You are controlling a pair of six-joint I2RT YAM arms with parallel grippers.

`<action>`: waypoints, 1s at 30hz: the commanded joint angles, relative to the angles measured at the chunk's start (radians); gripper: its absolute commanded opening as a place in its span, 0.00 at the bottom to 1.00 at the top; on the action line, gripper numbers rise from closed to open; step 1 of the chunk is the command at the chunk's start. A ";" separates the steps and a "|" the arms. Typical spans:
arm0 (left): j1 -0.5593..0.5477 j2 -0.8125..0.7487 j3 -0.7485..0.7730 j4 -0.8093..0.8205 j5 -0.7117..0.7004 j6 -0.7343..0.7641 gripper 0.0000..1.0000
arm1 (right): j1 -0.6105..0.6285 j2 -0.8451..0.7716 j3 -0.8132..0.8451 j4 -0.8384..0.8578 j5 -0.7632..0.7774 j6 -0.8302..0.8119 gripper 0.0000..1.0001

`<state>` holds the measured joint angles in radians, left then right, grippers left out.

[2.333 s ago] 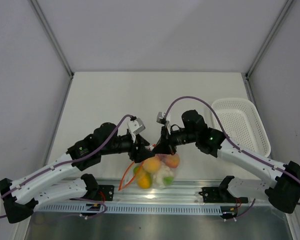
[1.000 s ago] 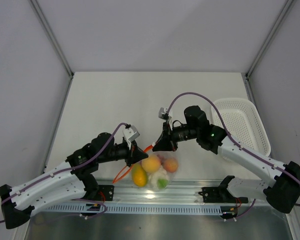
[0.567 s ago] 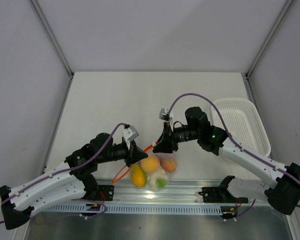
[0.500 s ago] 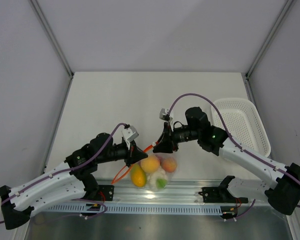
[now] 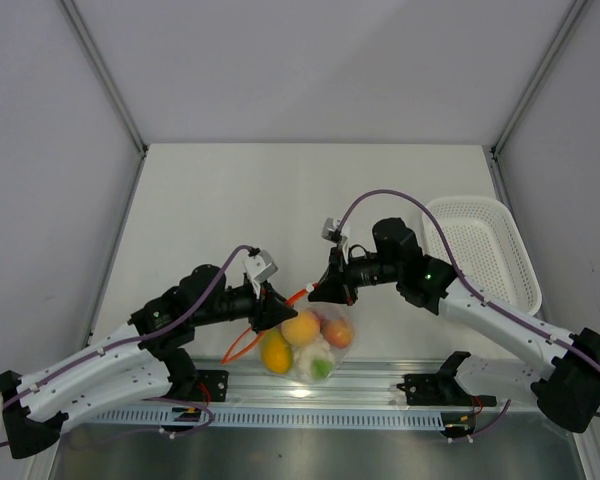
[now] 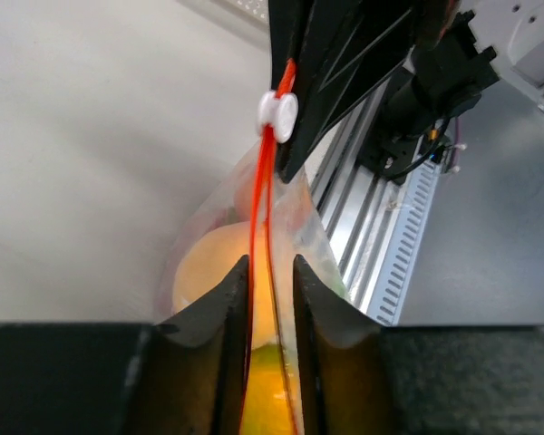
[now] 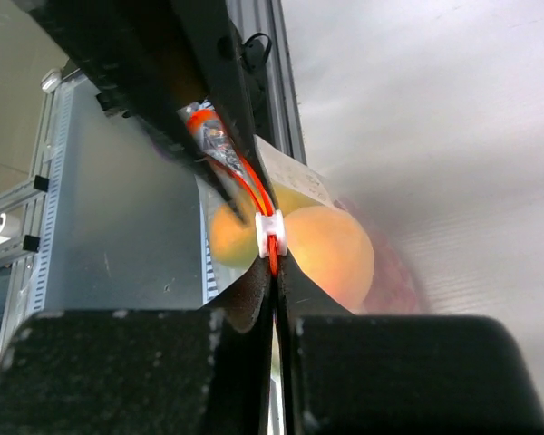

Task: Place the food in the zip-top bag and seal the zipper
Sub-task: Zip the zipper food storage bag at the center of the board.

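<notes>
The clear zip-top bag [image 5: 310,345] sits by the near table edge. Inside it is the food: an orange fruit [image 5: 301,327], a yellow one [image 5: 276,352], a peach-coloured one [image 5: 338,330] and a white-green piece [image 5: 321,362]. The red-orange zipper [image 5: 242,345] is stretched between both grippers. My right gripper [image 7: 272,263] is shut on the zipper's end, just behind its white clip [image 7: 270,234]. My left gripper [image 6: 270,263] straddles the zipper [image 6: 265,181], jaws a little apart. The two strips run through that gap, with fruit [image 6: 208,272] below.
A white perforated basket [image 5: 480,250] stands at the right side of the table. The aluminium rail [image 5: 380,385] with both arm bases runs right under the bag. The back left of the table holds nothing.
Since the oldest frame my left gripper has drawn back down-left along the zipper, and the bag has settled nearer the rail. Over the last second the right gripper has edged slightly right.
</notes>
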<state>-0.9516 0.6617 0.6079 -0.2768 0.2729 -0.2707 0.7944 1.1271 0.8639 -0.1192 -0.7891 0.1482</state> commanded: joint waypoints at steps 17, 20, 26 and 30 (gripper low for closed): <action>0.023 0.145 0.188 0.163 0.126 0.068 0.42 | -0.003 -0.067 -0.008 0.036 0.041 0.016 0.00; 0.039 0.156 0.174 0.194 0.166 0.064 0.39 | -0.004 -0.072 -0.005 0.035 0.037 0.011 0.00; 0.062 0.159 0.142 0.223 0.209 0.070 0.11 | -0.003 -0.053 0.006 0.038 0.024 0.013 0.00; 0.066 0.167 0.138 0.231 0.212 0.067 0.15 | -0.004 -0.043 0.015 0.036 0.017 0.010 0.00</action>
<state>-0.8864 0.8249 0.7513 -0.1127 0.4175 -0.2089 0.7940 1.0828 0.8478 -0.1303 -0.7609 0.1642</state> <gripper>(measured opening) 0.141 0.002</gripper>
